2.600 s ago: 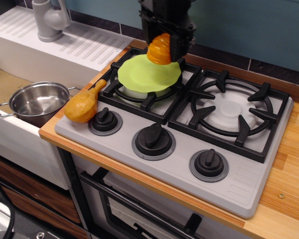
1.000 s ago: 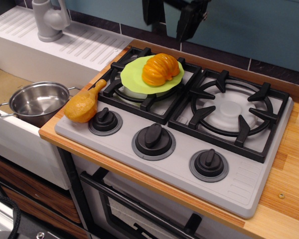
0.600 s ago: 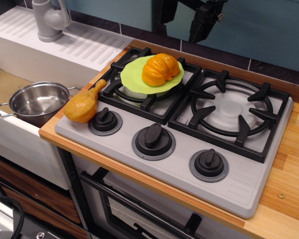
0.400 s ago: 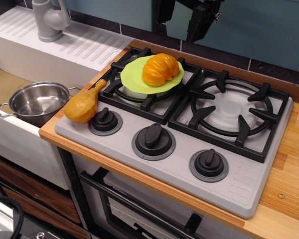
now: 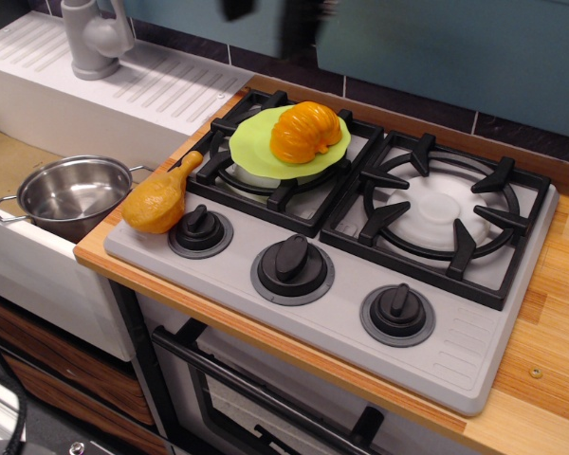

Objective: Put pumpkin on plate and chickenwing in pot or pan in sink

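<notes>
Pumpkin [image 5: 304, 132] is already parked on the plate [image 5: 251, 144], chickenwing [image 5: 158, 199] is left on the stove edge beside the pot [image 5: 68, 195] in the sink [image 5: 9, 161], and the tool [image 5: 266, 14] is blurred up top, so open or closed can't be told.

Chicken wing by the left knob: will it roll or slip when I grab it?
The chickenwing looks like hard, glossy plastic, so probably stiff, light and somewhat slippery. Its rounded bulb lies at the stove's left edge beside the pot, so a push may roll it off. The thin bone end probably offers the surer grip.
</notes>
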Tool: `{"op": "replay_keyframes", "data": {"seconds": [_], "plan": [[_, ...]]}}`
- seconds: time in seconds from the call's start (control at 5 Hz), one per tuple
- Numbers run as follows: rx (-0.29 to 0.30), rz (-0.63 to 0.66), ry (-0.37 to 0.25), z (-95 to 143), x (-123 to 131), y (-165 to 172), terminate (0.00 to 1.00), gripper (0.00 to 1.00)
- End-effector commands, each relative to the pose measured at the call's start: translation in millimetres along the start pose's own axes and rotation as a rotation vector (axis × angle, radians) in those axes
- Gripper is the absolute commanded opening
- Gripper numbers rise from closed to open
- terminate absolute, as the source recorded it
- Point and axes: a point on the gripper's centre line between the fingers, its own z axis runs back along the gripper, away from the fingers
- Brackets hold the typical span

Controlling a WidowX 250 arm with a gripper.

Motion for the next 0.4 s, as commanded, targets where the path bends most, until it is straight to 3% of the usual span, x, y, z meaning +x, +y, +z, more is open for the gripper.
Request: {"op": "replay_keyframes", "data": {"seconds": [0.0,0.2], "plan": [[0.038,0.018,-0.164,6,-13,26,0.00,1.00],[0.016,0.123,-0.160,-9,-18,32,0.00,1.00]]}}
